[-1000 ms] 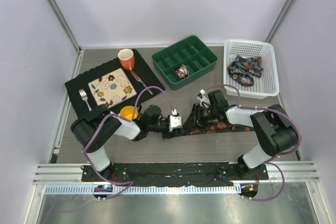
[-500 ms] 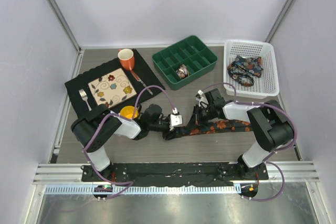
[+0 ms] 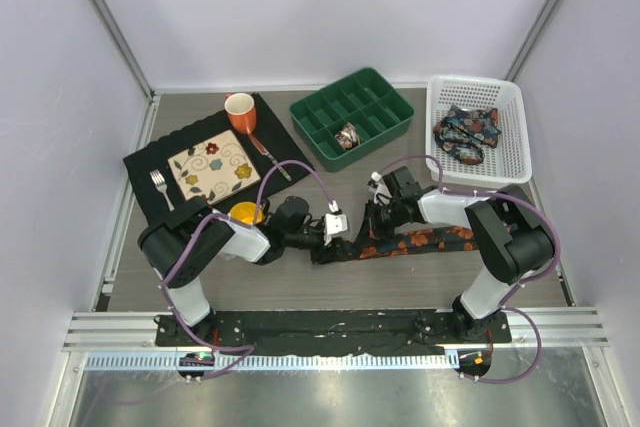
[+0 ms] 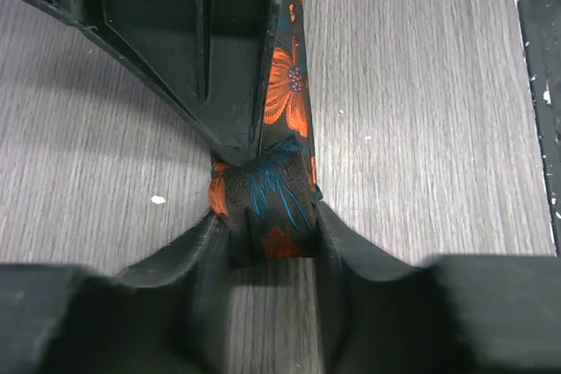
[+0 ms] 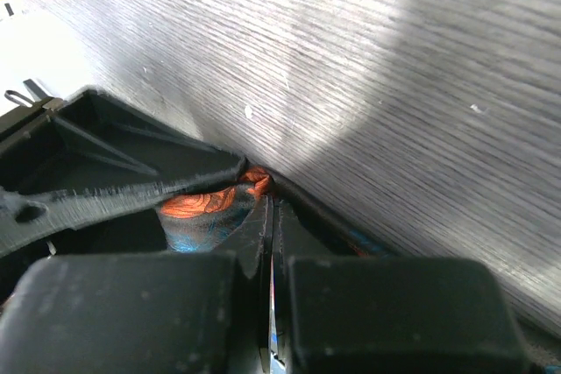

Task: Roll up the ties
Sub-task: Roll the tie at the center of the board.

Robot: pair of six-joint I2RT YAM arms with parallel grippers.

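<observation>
A dark tie [image 3: 430,240] with orange flowers lies stretched across the table in front of the arms. Its left end is wound into a small roll [image 4: 263,206]. My left gripper [image 4: 267,222] is shut on that roll, one finger pressing each side. In the top view the left gripper [image 3: 340,244] meets my right gripper [image 3: 359,237] at the roll. The right gripper [image 5: 272,209] is shut on a thin layer of the tie, right beside the roll [image 5: 206,208]. Another rolled tie [image 3: 348,135] sits in the green tray [image 3: 385,97]. More ties [image 3: 465,133] lie bundled in the white basket [image 3: 505,97].
A black placemat [image 3: 145,162] at the back left carries a flowered plate [image 3: 212,166], a fork [image 3: 160,187], an orange mug [image 3: 240,112] and a knife. A yellow cup [image 3: 245,214] stands just behind the left forearm. Side walls close in the table.
The right gripper's jaws have closed onto the tie, and its wrist has edged left and back. The left gripper's jaws have widened a little round the roll.
</observation>
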